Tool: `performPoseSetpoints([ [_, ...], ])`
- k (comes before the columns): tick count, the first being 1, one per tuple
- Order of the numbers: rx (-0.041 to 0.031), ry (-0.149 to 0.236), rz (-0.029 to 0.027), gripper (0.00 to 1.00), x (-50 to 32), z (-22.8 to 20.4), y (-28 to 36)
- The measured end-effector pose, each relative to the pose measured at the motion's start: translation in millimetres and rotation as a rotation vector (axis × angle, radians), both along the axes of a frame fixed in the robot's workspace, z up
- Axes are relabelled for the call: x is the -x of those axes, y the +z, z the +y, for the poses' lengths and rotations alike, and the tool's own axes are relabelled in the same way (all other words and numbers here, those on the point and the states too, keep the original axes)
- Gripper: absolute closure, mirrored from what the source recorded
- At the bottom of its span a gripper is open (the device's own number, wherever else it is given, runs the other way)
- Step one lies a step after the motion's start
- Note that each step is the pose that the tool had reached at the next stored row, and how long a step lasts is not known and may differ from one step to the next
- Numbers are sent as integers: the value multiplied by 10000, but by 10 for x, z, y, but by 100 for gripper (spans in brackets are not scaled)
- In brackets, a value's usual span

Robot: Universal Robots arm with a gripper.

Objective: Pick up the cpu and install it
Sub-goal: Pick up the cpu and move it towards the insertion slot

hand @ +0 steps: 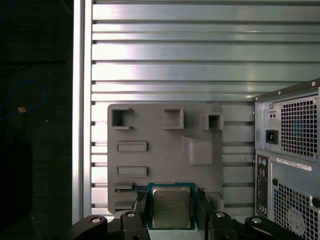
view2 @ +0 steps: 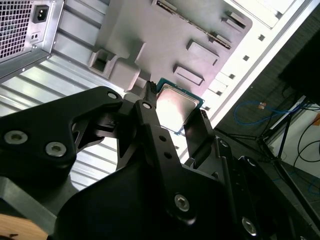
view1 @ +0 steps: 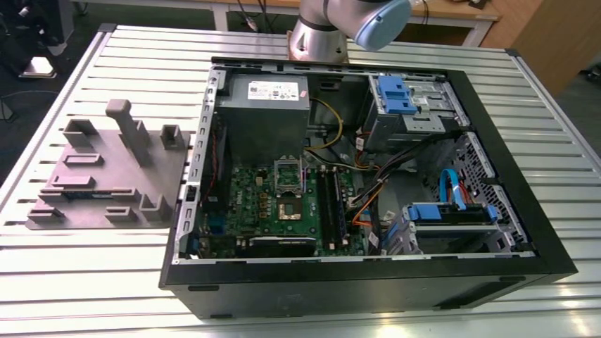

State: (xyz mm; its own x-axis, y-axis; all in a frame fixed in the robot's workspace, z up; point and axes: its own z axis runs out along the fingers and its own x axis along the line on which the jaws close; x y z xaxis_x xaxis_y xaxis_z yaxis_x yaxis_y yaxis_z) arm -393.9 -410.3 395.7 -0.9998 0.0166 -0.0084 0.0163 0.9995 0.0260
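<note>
One slatted table (view1: 84, 282) carries one open computer case (view1: 329, 285) and, toward its edge at the exterior view's left, one grey fixture plate (view1: 98, 179). One gripper (hand: 172, 200), narrowed to chip width, has one cpu (hand: 171, 210) pinched by two opposite sides between its fingers (hand: 141, 206), up over that plate's edge.

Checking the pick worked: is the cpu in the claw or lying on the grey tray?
In the claw: in both wrist views its fingers pinch the cpu by opposite edges, above the grey tray.

Hand (hand: 171, 202) aloft, apparently clamped.
</note>
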Motion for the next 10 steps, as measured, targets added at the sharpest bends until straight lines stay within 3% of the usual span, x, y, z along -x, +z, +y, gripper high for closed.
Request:
performPoseSetpoints([
  [10,0,1,0,53,-37,0,0],
])
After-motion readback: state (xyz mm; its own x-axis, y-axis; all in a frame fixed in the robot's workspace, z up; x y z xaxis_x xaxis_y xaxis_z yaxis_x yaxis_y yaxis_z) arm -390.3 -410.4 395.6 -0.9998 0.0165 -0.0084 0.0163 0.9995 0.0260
